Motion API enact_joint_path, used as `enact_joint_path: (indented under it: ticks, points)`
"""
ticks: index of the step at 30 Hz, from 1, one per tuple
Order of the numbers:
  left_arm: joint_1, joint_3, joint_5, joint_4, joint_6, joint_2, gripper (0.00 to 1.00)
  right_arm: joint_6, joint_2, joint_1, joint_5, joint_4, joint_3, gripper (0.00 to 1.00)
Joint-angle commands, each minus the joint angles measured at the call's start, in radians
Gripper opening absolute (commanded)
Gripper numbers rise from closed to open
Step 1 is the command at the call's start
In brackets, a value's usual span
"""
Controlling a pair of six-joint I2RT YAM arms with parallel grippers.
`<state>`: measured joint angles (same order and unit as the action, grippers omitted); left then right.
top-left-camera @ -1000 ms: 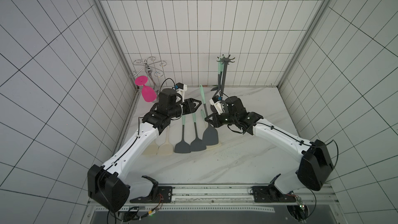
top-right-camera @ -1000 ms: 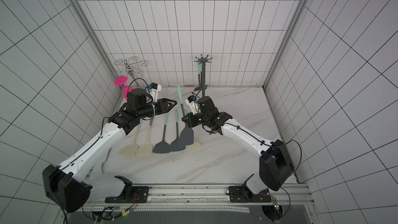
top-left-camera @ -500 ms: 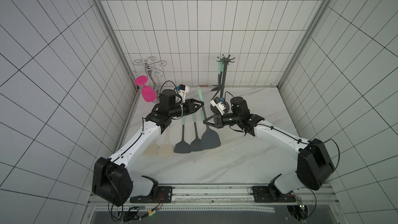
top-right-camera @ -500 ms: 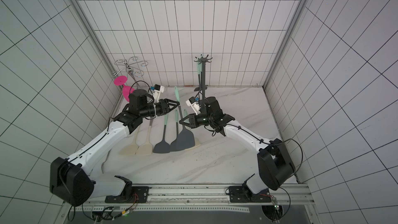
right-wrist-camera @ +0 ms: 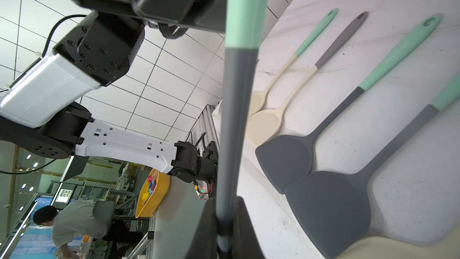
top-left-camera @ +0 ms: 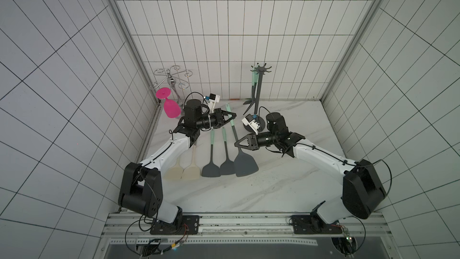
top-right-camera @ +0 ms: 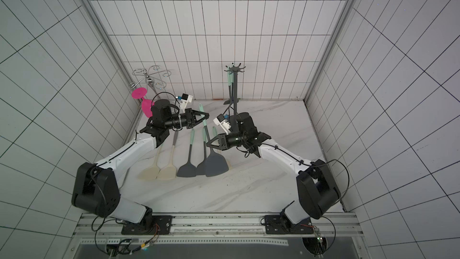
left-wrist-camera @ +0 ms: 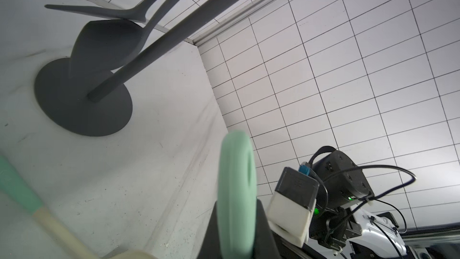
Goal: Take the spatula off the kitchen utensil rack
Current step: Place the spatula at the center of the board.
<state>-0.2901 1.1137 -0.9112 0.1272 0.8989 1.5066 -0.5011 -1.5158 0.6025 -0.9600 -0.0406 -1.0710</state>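
Getting ready to hang up rather than taking down: holding the big grey spatula (top-left-camera: 245, 165) clear of the kitchen utensil rack (top-left-camera: 261, 70), well down from the hooks, slanting low over the bench (top-left-camera: 286, 183), blade next to a row of four smaller spatulas (top-left-camera: 210, 170); not telling whether the blade is touching the bench.

Gripping it in two places: left gripper (top-left-camera: 232, 117) with jaws pressed together on the mint handle (left-wrist-camera: 236, 190), right gripper (top-left-camera: 237, 143) with jaws closed around the grey shaft (right-wrist-camera: 231, 120) above the blade, though not showing plainly whether pinching hard or starting to loosen.

Leaving two utensils (top-left-camera: 254, 88) hanging on the rack at the back.

Judging the lift-off itself done; remaining, by the look of it, passing the spatula over to one arm and hanging it on the rack.

Differing from a second ago: left jaws then partly open just short of the handle, now clamping it; right gripper shifting a little toward the left arm's side; spatula lying at much the same slant.
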Motion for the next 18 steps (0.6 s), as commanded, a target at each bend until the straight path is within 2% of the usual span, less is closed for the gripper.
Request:
enact_joint_path:
  ticks: [1,5,6,7,10,18]
  points:
    - [0.009,0.033,0.029,-0.076,-0.033,-0.024,0.00,0.096,0.019,-0.005,0.192,0.188,-0.056,0.39]
    - [0.008,0.084,0.295,-0.421,-0.218,-0.072,0.00,0.198,0.062,0.019,0.626,0.439,-0.149,0.51]
    - [0.008,0.084,0.344,-0.462,-0.234,-0.079,0.00,0.216,0.069,0.032,0.713,0.477,-0.172,0.52]
    - [0.008,0.080,0.368,-0.479,-0.241,-0.084,0.00,0.233,0.072,0.045,0.746,0.493,-0.192,0.52]
    - [0.007,0.060,0.365,-0.477,-0.228,-0.091,0.00,0.253,0.060,0.093,0.761,0.513,-0.250,0.53]
    - [-0.003,0.052,0.335,-0.454,-0.190,-0.106,0.00,0.260,-0.104,0.195,0.668,0.527,-0.396,0.55]
